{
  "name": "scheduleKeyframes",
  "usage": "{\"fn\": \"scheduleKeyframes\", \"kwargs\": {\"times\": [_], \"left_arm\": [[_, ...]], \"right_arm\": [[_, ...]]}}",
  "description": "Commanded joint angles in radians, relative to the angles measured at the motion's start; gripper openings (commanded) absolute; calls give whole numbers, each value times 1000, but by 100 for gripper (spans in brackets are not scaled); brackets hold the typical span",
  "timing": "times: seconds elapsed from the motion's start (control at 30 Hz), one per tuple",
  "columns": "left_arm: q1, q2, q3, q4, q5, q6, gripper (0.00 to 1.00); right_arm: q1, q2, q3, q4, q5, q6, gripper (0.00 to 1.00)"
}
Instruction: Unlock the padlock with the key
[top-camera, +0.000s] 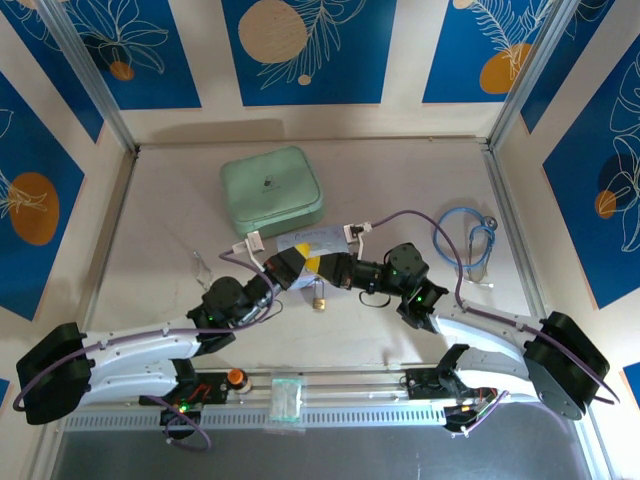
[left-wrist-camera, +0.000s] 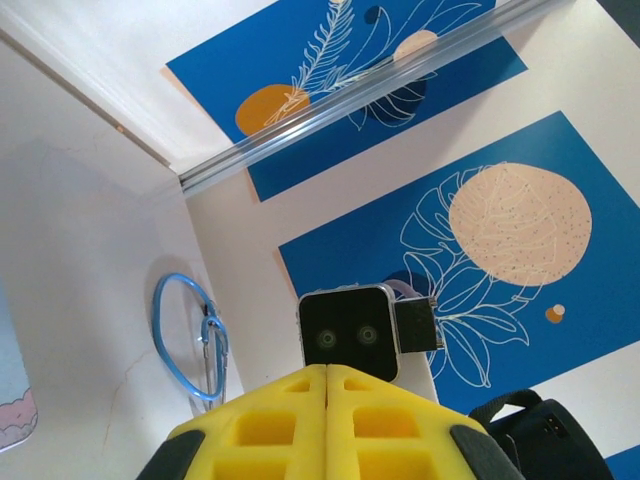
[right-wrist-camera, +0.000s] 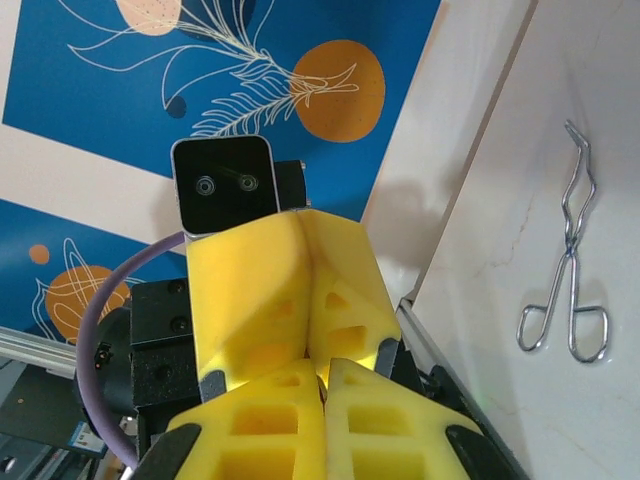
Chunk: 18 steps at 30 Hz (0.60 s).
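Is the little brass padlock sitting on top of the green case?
No, the padlock shows well apart from the green case, lower in the top view.

Top view: padlock (top-camera: 319, 298) too small to tell whether its shackle is seated; key too small to pick out among the meeting fingertips. Wrist views: left gripper (left-wrist-camera: 327, 372) and right gripper (right-wrist-camera: 325, 372) cut off by the bottom edge; anything pinched between their pressed-together fingers is concealed.

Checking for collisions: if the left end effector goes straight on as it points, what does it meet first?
Most likely the right end effector, which sits directly ahead, seemingly tip to tip with it.
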Motion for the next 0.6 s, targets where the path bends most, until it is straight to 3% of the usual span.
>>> {"fn": "scheduleKeyframes", "kwargs": {"times": [0.0,0.2,0.27,0.33,0.43,0.57], "left_arm": [[2,-2,15,33,-9,-12,0],[2,-7,9,9,-30,-18,2],[2,-18,9,-38,-54,-24,41],[4,-45,15,-124,-79,-18,69],[5,-108,65,-378,-121,7,81],[7,-134,150,-703,-135,30,79]], "right_arm": [[-4,1,-20,11,-1,-1,0],[-4,-3,-34,5,-4,12,0],[-9,-15,-40,-22,0,4,0],[-18,-37,-51,-58,5,-4,0],[-35,-77,-60,-154,9,-29,0],[-63,-115,-90,-231,7,-43,0]]}}
